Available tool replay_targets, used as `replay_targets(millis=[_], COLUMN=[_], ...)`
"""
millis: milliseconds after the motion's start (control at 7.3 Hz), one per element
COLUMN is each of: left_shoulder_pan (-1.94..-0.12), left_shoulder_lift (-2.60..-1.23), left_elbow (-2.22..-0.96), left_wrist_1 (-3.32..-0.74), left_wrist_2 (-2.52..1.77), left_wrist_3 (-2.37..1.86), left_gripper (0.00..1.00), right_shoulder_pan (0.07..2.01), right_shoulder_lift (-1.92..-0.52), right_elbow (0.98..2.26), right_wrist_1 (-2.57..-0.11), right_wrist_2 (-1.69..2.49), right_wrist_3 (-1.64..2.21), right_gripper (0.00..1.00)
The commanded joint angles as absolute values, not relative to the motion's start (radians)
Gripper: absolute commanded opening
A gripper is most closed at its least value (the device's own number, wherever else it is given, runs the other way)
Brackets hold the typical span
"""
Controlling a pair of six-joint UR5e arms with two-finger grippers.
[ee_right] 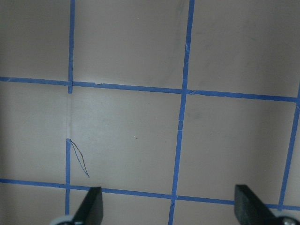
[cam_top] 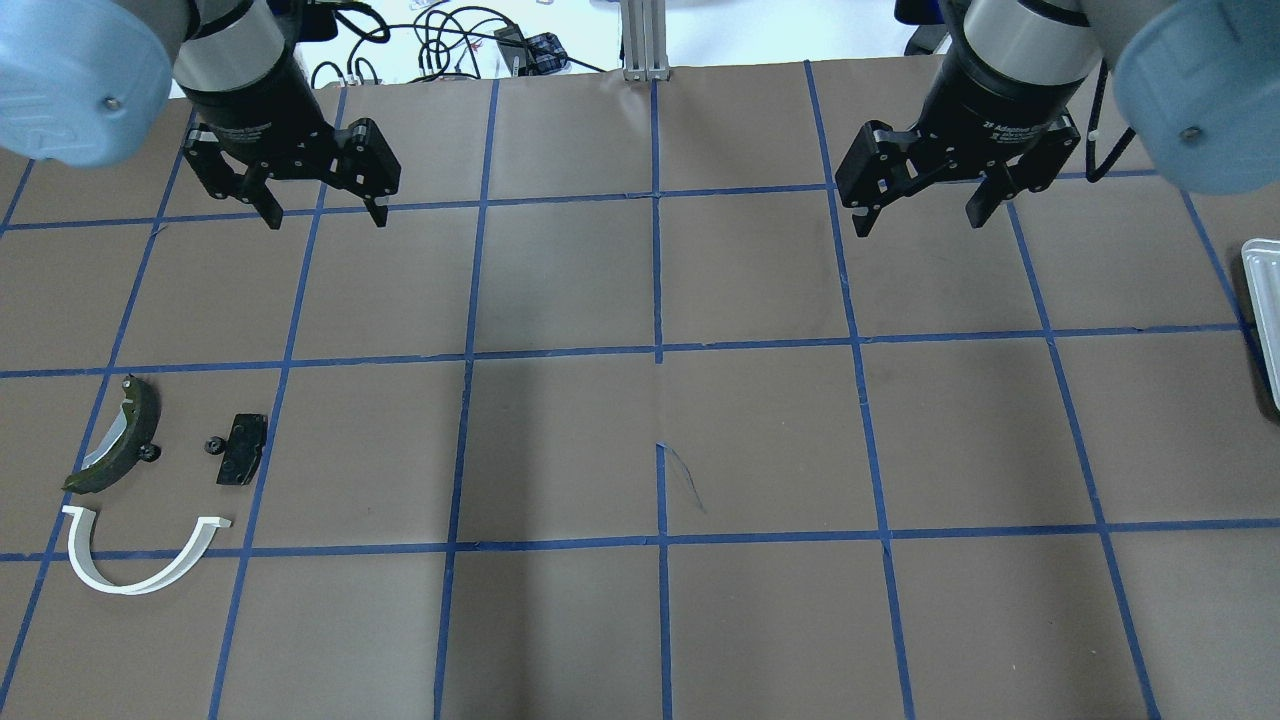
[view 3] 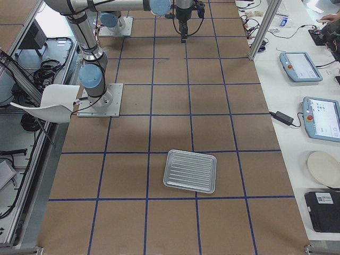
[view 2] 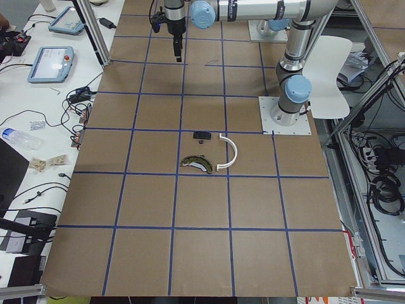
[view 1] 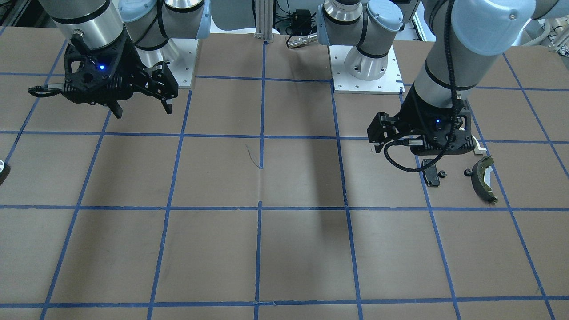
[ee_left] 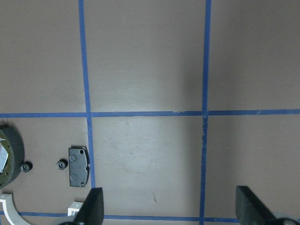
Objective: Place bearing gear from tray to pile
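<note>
Left wrist view, 7 and 5 o'clock: nearest the lens, the black fingers of the left gripper stand spread wide, with only bare paper between them. The fingers of the right gripper are likewise spread and hold nothing. Both grippers hang above the far row of squares, well apart from all the parts.

The desk is covered in brown paper marked into squares by blue tape. In the overhead view the ribbed metal tray lies at the 3 o'clock edge. The pile lies at 8 o'clock.

Pile members:
- The white arc sits at 6 o'clock of the cluster, its ends pointing towards 12.
- The olive-dark brake shoe sits at 10 o'clock of the cluster.
- The flat black pad sits at 2 o'clock of the cluster.
- Two small black bearing gears lie on the paper between shoe and pad. One is just beside the pad, at its 9 o'clock. The other is against the shoe, at its 4 o'clock.
</note>
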State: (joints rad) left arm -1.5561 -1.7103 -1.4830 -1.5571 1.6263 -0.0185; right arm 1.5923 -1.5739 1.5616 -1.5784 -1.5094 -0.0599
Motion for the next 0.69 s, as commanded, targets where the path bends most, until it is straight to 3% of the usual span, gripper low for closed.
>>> replay_targets(millis=[0, 548], left_shoulder_pan=[-1.582, -1.58], left_shoulder_lift=[-1.71, -1.71], left_elbow=[-1.491, -1.497], left_wrist_1=[-1.559, -1.551], left_wrist_2=[1.608, 1.608], left_wrist_3=[-0.066, -0.049], left_gripper=[1.0, 1.0], right_shoulder_pan=[1.592, 1.592], right_shoulder_lift=[-1.574, -1.574], right_elbow=[1.562, 1.562], right_wrist_1=[-1.578, -1.592], right_wrist_2=[-1.509, -1.509], right_wrist_3=[-0.058, -0.055], right_gripper=[1.0, 1.0])
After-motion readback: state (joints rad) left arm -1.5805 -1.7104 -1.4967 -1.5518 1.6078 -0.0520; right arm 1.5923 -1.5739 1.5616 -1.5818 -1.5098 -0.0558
